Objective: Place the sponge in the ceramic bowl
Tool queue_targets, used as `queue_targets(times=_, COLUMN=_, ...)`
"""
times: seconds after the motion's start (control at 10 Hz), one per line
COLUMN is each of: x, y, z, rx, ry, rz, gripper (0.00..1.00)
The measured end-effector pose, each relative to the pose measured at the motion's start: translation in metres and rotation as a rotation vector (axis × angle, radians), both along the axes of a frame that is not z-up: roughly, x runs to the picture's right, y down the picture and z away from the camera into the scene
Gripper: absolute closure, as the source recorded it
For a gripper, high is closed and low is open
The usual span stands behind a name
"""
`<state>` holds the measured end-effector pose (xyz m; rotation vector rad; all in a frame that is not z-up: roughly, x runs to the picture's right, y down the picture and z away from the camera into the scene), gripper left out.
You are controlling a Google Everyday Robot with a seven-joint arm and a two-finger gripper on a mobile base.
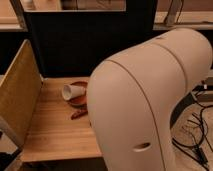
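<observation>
Bowl (pixel 80 102) sits on the tabletop (pixel 50 132), at 9 o'clock from the big white arm (pixel 150 100), a cup (pixel 73 91) beside it. Sponge and jaws are hidden from view, so I cannot tell which way the sponge lies or how the jaws stand.

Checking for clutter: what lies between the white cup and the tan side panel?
Only bare wooden tabletop, seen in the camera view; the claw is out of view.

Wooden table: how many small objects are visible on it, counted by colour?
White: 1, the white cup lying on its side
Reddish-brown: 1, the shallow round glossy ceramic bowl, partly hidden
Dark reddish: 1, a small flat item I cannot identify
Total: 3
The end effector is out of view; the large white robot arm covers the table on its right.
</observation>
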<state>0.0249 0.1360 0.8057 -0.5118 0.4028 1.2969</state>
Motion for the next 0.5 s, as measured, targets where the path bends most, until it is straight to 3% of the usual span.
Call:
queue_targets(times=0.3, x=0.021, y=0.008, z=0.020, rx=-0.029, ry=0.030, rz=0.038, gripper=0.20)
queue_targets(times=0.5, x=0.018, y=0.013, z=0.036, rx=-0.041, ry=0.019, rz=0.047, gripper=0.20)
